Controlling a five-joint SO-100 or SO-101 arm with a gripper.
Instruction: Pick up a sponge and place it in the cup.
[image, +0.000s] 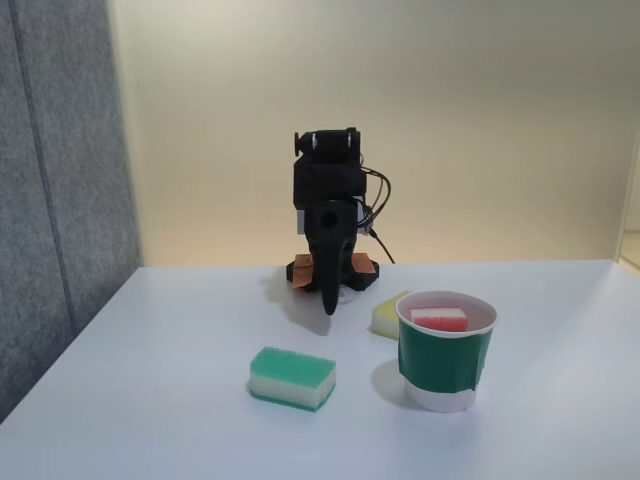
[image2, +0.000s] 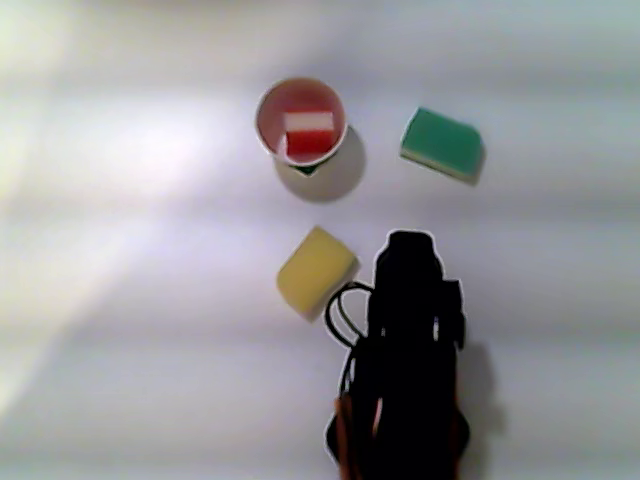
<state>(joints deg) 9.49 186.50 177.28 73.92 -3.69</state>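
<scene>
Sponge (image: 438, 318) already lodged in cup (image: 445, 372), tilted near rim. Claw (image: 329, 305) far-left of cup, retracted, appears clenched, empty. Risk: sponge sitting high; swing could topple light cup.

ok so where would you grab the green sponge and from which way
Probably from straight above, pinching the green sponge across its shorter width, fingers on the two long sides. It lies flat on the table with open space around it, apart from the cup, so a top-down approach looks unobstructed.

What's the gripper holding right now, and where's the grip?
Nothing is held. The black gripper points down at the white table with nothing in its jaws; the small red-topped sponge already lies inside the green-banded paper cup.
</scene>
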